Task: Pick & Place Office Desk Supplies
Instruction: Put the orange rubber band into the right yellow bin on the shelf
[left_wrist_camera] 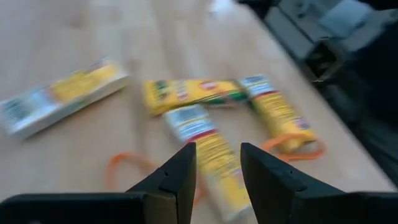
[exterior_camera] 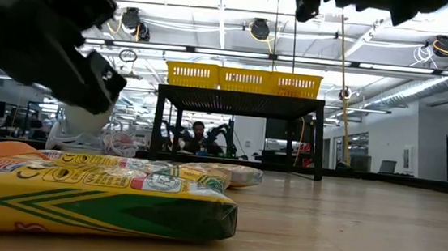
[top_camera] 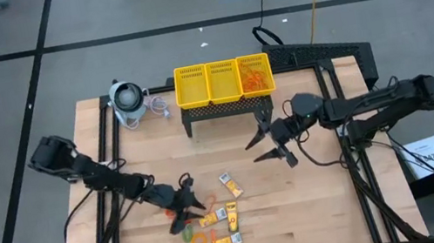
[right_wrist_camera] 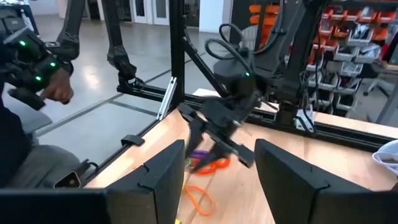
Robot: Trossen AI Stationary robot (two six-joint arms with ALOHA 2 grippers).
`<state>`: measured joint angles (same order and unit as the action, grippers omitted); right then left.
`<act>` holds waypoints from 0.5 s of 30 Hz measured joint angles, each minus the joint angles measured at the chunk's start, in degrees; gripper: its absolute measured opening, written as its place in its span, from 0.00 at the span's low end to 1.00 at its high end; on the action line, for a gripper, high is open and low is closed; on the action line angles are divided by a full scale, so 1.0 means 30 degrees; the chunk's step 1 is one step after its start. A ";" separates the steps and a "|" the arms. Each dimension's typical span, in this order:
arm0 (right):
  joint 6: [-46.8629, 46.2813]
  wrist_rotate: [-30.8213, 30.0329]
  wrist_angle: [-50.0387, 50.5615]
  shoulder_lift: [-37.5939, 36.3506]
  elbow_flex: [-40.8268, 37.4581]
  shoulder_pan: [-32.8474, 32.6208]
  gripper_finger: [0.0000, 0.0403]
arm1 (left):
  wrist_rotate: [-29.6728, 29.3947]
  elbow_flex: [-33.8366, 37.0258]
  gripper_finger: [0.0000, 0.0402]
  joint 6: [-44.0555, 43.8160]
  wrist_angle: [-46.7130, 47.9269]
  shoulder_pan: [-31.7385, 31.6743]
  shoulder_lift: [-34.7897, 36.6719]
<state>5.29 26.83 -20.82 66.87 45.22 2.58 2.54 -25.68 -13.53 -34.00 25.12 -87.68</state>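
Closest to the table-level camera lies a yellow crayon-style packet (exterior_camera: pixel 92 195), glossy film with green chevrons, flat and slightly crumpled; more packets (top_camera: pixel 223 218) sit scattered with thin orange rubber-band loops (top_camera: pixel 198 241) and small coloured rings (top_camera: pixel 185 230) on the pale wooden table (top_camera: pixel 320 210), loose, presumably awaiting sorting. Over this cluster hovers the left gripper (top_camera: pixel 184 199), its dark fingers (left_wrist_camera: pixel 177 180) parted narrowly with nothing between them, aimed at a labelled packet (left_wrist_camera: pixel 208 149), probably lining up a pick. Behind, a yellow mesh basket (top_camera: pixel 223 81) on a black stand (top_camera: pixel 225 116) already holds orange bands (top_camera: pixel 255 75) in one end compartment. Near the stand the right gripper (top_camera: pixel 269 141) hangs partly open and empty, seemingly free after a drop
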 joint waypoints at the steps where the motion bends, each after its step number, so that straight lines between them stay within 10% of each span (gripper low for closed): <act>1: 0.0013 0.0000 -0.0427 0.0007 -0.0265 0.0027 0.46 | 0.0158 -0.0290 0.33 0.0060 0.0013 0.0229 -0.0065; 15: 0.0118 -0.0007 -0.3197 0.0005 -0.1585 0.0386 0.46 | -0.0556 -0.6723 0.33 0.5041 0.9215 0.1882 -0.2369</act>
<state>5.65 26.81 -30.41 66.89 40.47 3.74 0.88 -45.85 1.59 -6.35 30.77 -94.78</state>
